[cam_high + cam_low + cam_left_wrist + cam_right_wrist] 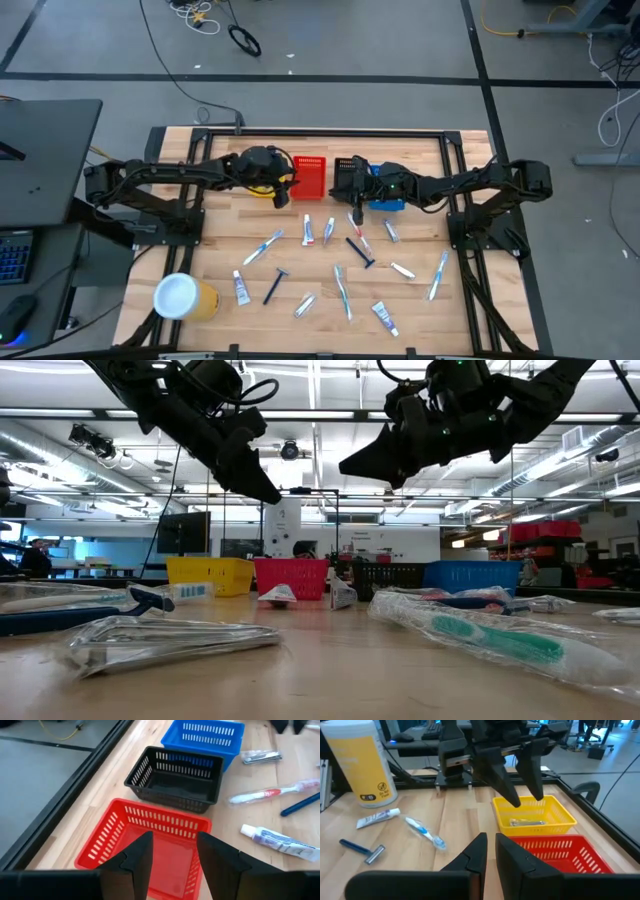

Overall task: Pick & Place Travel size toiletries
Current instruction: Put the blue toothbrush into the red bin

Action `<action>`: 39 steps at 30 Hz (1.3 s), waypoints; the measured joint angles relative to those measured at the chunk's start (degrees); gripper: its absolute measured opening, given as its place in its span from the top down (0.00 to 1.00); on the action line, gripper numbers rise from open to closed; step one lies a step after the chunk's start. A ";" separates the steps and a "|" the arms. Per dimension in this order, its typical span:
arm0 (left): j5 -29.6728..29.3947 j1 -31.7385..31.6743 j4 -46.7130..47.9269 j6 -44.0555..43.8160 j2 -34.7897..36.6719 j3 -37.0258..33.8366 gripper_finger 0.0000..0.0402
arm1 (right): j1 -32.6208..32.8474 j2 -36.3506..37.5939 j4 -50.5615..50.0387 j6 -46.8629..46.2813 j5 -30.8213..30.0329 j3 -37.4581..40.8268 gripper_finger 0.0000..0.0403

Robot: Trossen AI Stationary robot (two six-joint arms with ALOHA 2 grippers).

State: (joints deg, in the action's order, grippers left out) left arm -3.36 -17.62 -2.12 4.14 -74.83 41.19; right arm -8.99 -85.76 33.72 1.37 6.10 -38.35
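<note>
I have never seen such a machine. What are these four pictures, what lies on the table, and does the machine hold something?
It is a robot with two dark arms at a wooden table. One picture looks down from above, one looks level across the tabletop, and two come from cameras on the wrists. The left tool hangs open over the red bin, holding nothing. The right tool is nearly closed, with nothing seen between its fingers. Beside the red bin stand a black bin, a blue bin and a yellow bin with a small packet inside. Toothbrushes, small tubes and razors lie scattered, and a yellow canister stands near the table's corner.
</note>
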 joint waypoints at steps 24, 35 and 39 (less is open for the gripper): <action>-0.07 -0.03 -0.43 1.70 0.00 0.00 0.60 | 0.07 0.00 2.11 -0.41 0.01 0.02 0.84; -0.07 -0.03 -0.40 1.70 0.00 -0.02 0.60 | 3.46 0.00 2.81 9.60 -6.35 0.07 0.78; -0.07 -0.05 -0.40 1.70 0.00 -0.02 0.60 | 4.56 0.00 3.46 10.47 -9.29 0.07 0.68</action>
State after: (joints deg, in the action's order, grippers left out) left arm -3.42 -17.67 -2.52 5.85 -74.83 41.17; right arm -4.43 -85.76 37.18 11.84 -3.19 -38.28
